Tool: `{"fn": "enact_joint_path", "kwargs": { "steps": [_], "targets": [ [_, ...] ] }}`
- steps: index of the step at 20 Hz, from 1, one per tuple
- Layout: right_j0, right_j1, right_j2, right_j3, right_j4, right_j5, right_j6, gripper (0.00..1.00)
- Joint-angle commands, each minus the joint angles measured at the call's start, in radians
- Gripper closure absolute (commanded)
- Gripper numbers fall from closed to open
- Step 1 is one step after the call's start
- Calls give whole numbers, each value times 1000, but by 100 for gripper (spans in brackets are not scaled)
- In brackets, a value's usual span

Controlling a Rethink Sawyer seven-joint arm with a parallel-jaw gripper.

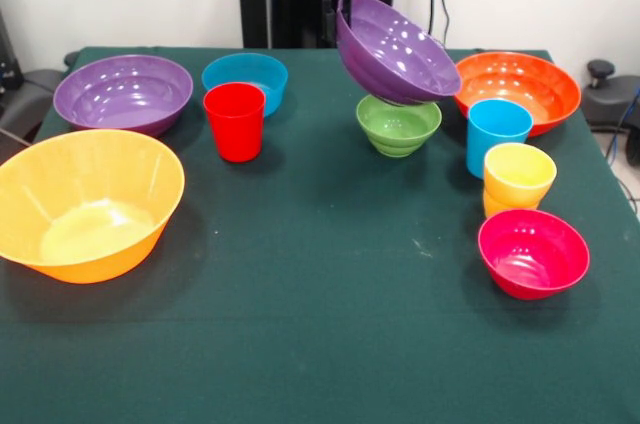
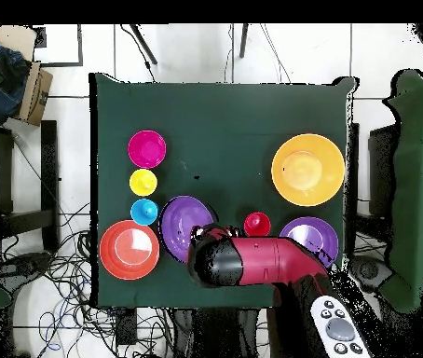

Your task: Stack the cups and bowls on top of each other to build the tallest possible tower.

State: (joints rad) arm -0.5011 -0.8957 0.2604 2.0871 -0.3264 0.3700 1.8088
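Observation:
My gripper is shut on the rim of a big purple bowl and holds it tilted just above a green bowl. I cannot tell whether the two bowls touch. From overhead this purple bowl shows beside my arm, and the green bowl is hidden. A second purple bowl, a blue bowl and a red cup stand at the left. A light blue cup, a yellow cup and a magenta bowl stand in a line at the right.
The biggest yellow-orange bowl sits at the front left. An orange bowl sits at the back right, close to the held bowl. The dark green tablecloth covers the table. Chairs and cables lie around the table.

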Motion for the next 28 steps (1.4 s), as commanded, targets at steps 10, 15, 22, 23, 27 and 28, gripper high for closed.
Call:
{"fn": "enact_joint_path", "kwargs": {
  "steps": [10, 15, 22, 23, 27, 28],
  "targets": [
    [33, -23, -4, -31, -43, 143, 4, 100],
    [33, -20, 1, -40, -36, 148, 9, 100],
    [17, 35, 25, -119, -28, 182, -24, 100],
    [15, 40, 28, -129, -24, 191, -26, 100],
    [11, 52, 37, -151, -19, 204, -32, 100],
    [12, 55, 38, -155, -18, 208, -31, 100]
  ]
}}
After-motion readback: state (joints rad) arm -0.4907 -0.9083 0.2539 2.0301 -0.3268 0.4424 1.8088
